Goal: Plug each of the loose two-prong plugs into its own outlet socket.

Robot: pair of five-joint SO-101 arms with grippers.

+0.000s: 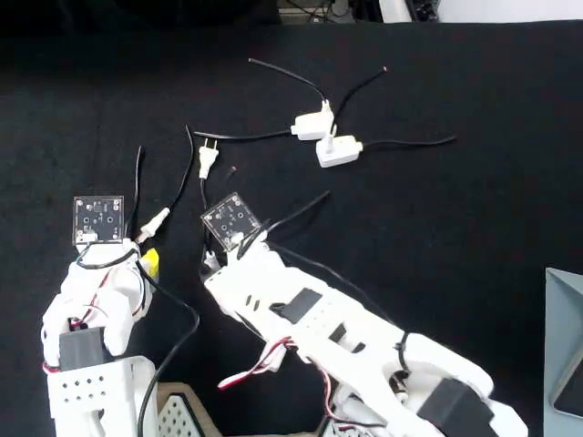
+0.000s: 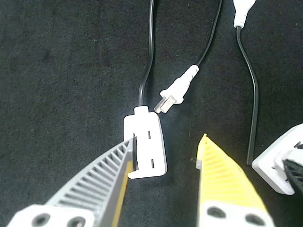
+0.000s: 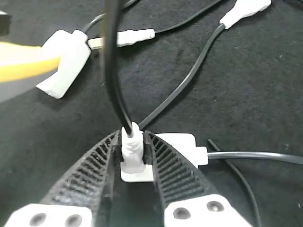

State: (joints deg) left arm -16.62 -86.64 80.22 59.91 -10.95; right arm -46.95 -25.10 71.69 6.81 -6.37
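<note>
Right gripper (image 3: 132, 136) is clamped tight on a white plug (image 3: 131, 150) standing at its socket (image 3: 182, 144), prongs probably part-seated, so press straight down without tilt; farther off, left gripper (image 2: 167, 141) is part open beside a second socket (image 2: 146, 142), loose plug (image 2: 177, 87) just beside.

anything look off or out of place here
The loose plug by the left tool lies slanted, its prongs pointing at the cord end of the socket rather than sitting in its slots. Nothing looks damaged or spilled.
</note>
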